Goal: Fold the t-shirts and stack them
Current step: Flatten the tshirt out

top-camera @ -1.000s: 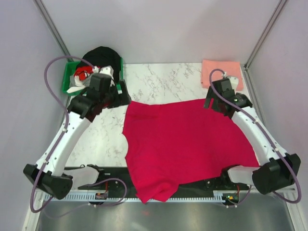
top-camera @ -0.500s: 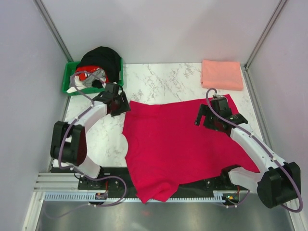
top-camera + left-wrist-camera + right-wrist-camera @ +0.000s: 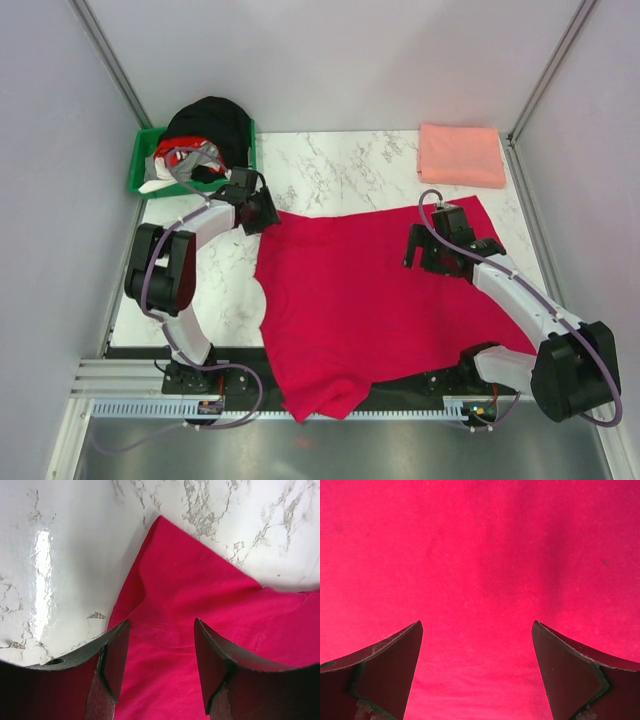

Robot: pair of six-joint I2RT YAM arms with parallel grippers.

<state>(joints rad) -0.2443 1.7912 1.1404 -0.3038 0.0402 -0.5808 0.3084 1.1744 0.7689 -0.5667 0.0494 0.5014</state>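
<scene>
The crimson red t-shirt (image 3: 380, 290) lies spread over the marble table (image 3: 340, 165), its near end hanging over the front rail. The pale pink t-shirt (image 3: 460, 155) sits folded at the back right corner. My left gripper (image 3: 268, 215) is low over the red shirt's far left corner. In the left wrist view its jaws (image 3: 160, 622) stand apart astride the stitched hem of the red cloth (image 3: 200, 595), with nothing pinched. My right gripper (image 3: 415, 250) hovers over the shirt's far right part, wide open (image 3: 477, 622), with only flat red cloth (image 3: 480, 545) below.
A green bin (image 3: 140, 165) at the back left holds a heap of clothes, with a black garment (image 3: 210, 120) on top. Grey walls and metal posts close in the table's sides and back. Bare marble (image 3: 60, 555) lies left of the shirt corner.
My left arm folded back and brought its gripper down to the red shirt's far left corner, its jaws narrowing. My right gripper moved left and down over the shirt, still wide open.
</scene>
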